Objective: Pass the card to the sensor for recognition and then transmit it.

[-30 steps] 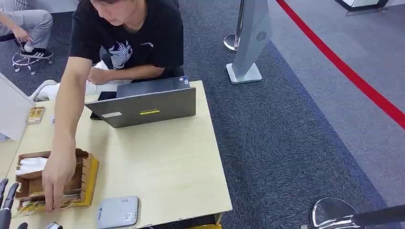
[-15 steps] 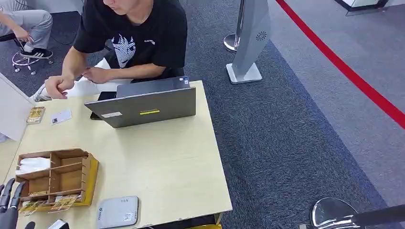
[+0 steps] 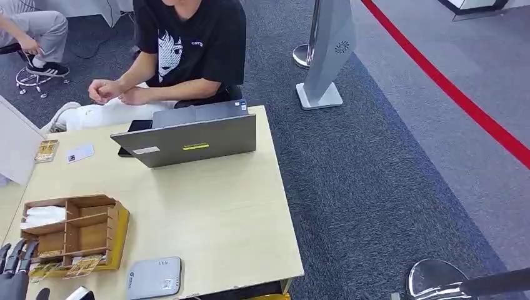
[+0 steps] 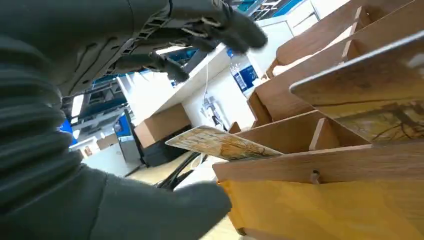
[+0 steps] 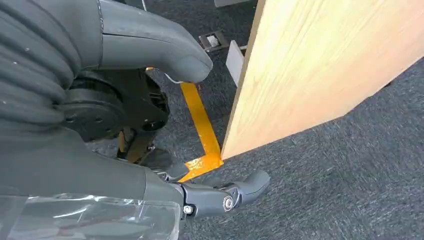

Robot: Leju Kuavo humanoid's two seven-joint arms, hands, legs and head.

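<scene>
Count of things on and around the bench

One bench (image 3: 212,212), one laptop (image 3: 187,134), one wooden organizer (image 3: 78,231), one grey sensor (image 3: 154,277), one phone (image 3: 139,125). Two cards (image 3: 81,266) stick out at the organizer front, two more lie at the far corner. Two persons, one floor stand (image 3: 325,56), two robot hands (image 3: 14,275).

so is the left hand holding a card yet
No. The left hand is open, fingers spread, just short of the card sticking out of the wooden organizer.
</scene>
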